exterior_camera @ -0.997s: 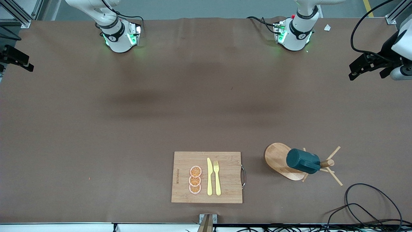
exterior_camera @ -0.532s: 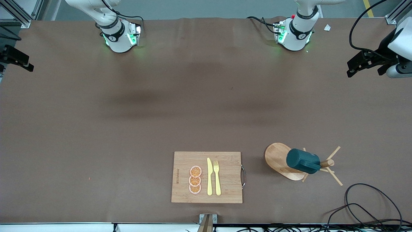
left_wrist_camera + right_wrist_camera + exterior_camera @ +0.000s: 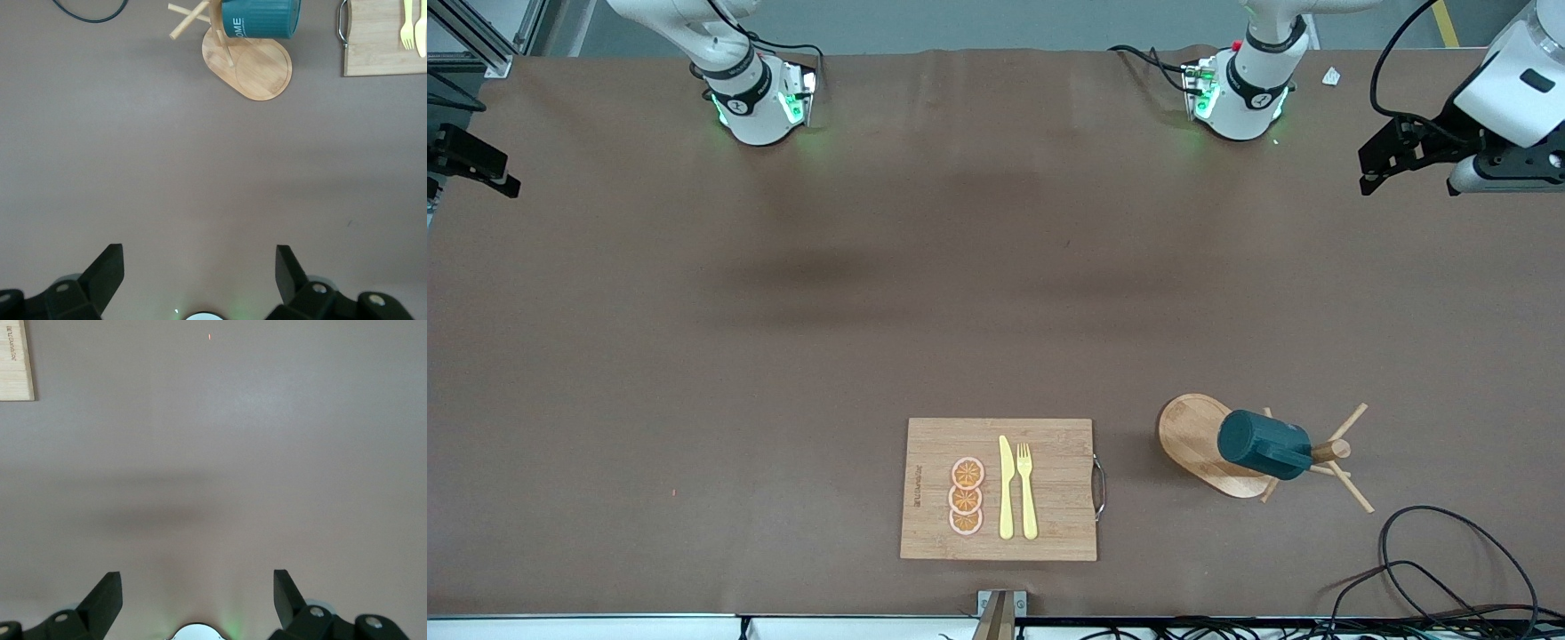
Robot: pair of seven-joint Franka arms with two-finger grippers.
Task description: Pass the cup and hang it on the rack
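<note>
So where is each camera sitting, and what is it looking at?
Front view: high across the table, facing the robots; shows both bases, the cutting board, the cup hanging on the rack, and the left tool over the table's left arm's end.
Left wrist view: on the left arm's wrist, looking past its own open left tool at the cup and rack.
Right wrist view: on the right arm's wrist; shows its open right tool, mostly bare table.
Shared: front and left wrist both show cup and rack.
</note>
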